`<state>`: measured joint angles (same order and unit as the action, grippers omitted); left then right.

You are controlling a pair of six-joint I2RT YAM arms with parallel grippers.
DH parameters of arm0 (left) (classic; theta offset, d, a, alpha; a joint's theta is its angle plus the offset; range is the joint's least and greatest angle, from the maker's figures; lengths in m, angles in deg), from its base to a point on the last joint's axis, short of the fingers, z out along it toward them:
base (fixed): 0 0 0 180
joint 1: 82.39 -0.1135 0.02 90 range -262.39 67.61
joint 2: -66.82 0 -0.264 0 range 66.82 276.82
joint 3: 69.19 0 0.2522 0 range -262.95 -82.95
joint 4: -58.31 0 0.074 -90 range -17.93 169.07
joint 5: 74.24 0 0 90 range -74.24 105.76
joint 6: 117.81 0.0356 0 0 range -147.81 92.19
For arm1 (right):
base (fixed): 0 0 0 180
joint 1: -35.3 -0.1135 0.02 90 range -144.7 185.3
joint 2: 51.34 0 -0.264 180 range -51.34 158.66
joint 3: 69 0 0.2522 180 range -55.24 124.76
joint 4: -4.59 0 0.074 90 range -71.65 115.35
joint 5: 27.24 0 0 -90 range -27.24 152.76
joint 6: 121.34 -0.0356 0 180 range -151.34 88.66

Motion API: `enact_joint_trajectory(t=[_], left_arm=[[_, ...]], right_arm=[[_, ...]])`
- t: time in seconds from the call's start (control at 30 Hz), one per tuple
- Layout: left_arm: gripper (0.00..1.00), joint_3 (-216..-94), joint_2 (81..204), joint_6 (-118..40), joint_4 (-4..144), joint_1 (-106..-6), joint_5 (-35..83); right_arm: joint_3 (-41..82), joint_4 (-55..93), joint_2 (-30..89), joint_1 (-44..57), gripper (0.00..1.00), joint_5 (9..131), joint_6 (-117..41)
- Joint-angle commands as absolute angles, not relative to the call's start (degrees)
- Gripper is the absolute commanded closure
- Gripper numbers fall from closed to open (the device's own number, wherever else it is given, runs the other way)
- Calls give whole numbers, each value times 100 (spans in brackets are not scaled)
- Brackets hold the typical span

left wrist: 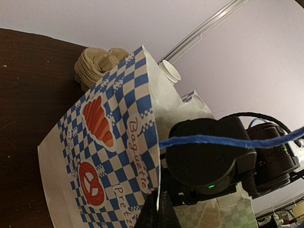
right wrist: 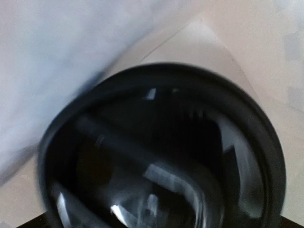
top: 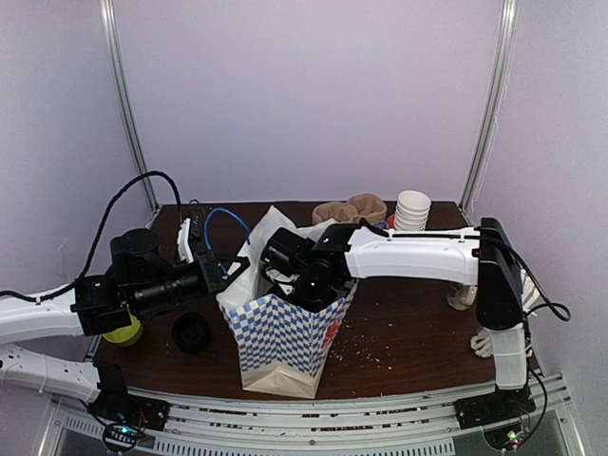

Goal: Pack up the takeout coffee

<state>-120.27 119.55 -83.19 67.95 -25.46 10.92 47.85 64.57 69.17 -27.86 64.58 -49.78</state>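
One coffee lid point(right wrist: 161, 152) — inside bag point(top: 280, 332) | left tool point(top: 231, 269) pinches rim

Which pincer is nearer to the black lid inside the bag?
Right. The right pincer reaches into the paper bag, just above the black lid, which fills its wrist view. The left pincer pinches the bag's left rim, outside.

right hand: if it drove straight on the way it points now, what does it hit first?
The takeout coffee's black lid. It fills the right wrist view dead ahead, inside the paper bag that the right hand points down into. The gap is hard to judge because that view is blurred.
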Motion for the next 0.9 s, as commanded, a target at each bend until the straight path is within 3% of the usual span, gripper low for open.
enact_joint_trajectory(t=[0.0,0.87], left_arm=[[100,-12178,12078,-8203,6947,-2561,1180],[100,-12197,12168,-8135,6963,-2561,1172]], right_arm=[[5009,6547,6469,-2825,0,6496,-5030],[5184,6597,5506,-2825,0,6258,-5002]])
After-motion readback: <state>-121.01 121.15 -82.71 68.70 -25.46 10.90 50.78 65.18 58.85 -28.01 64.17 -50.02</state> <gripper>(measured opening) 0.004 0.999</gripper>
